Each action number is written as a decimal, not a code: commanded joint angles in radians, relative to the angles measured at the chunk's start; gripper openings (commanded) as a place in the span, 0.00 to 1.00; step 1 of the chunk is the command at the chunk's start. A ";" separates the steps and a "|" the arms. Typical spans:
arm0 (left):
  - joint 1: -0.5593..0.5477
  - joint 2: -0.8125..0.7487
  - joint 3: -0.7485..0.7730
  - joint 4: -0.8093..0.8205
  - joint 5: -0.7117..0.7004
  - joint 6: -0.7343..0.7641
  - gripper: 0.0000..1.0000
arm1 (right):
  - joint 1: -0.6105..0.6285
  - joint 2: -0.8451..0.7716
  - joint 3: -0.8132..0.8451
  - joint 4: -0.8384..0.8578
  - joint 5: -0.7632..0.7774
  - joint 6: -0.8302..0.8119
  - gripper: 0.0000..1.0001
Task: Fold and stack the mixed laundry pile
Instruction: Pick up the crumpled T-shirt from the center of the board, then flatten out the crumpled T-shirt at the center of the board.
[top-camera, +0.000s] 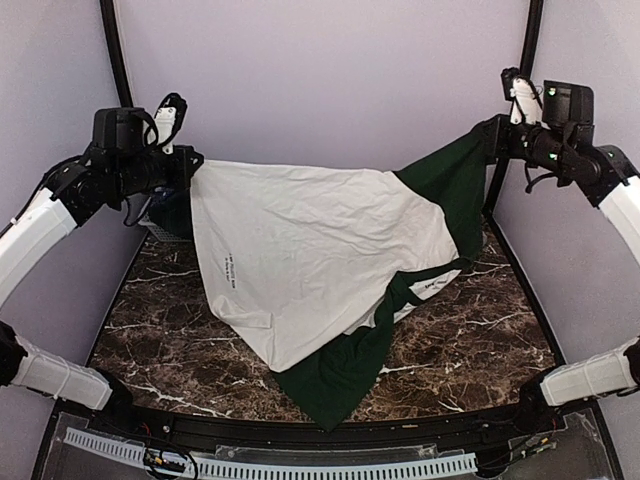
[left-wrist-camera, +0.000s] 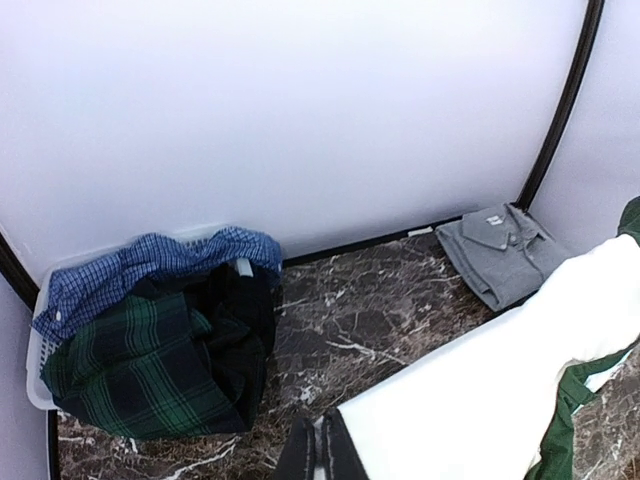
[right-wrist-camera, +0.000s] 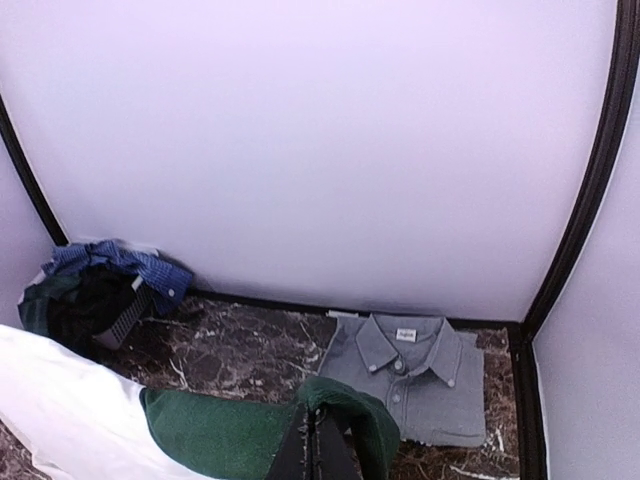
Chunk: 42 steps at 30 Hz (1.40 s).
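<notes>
Your left pincer (top-camera: 188, 168) is clenched on the white edge of the tee (top-camera: 310, 240), your right pincer (top-camera: 493, 140) on its green sleeve. The tee hangs stretched between them, its low end reaching down to the tabletop (top-camera: 470, 340) by the near edge. The tartan shirt (left-wrist-camera: 140, 370) sits at the far left corner.

My gripper (right-wrist-camera: 317, 440) sits at the bottom edge, fingers pinched together on the bunched dark green sleeve (right-wrist-camera: 355, 420) of the white tee (right-wrist-camera: 60, 405). Tee body trails off lower left. Grey button-down shirt (right-wrist-camera: 415, 375) lies folded flat on marble table (right-wrist-camera: 240, 345), right corner. Far left, the basket (right-wrist-camera: 130, 308) holds blue checked shirt (right-wrist-camera: 110, 260) and dark item (right-wrist-camera: 85, 300).
</notes>
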 joint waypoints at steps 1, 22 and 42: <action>0.005 -0.097 0.072 0.038 0.096 0.040 0.00 | -0.006 -0.070 0.100 -0.003 -0.015 -0.024 0.00; -0.038 -0.260 0.332 -0.108 0.614 0.060 0.00 | -0.006 -0.272 0.414 -0.135 -0.255 -0.100 0.00; -0.038 -0.271 0.299 -0.162 0.445 -0.057 0.00 | -0.006 -0.176 0.481 -0.130 -0.155 -0.127 0.00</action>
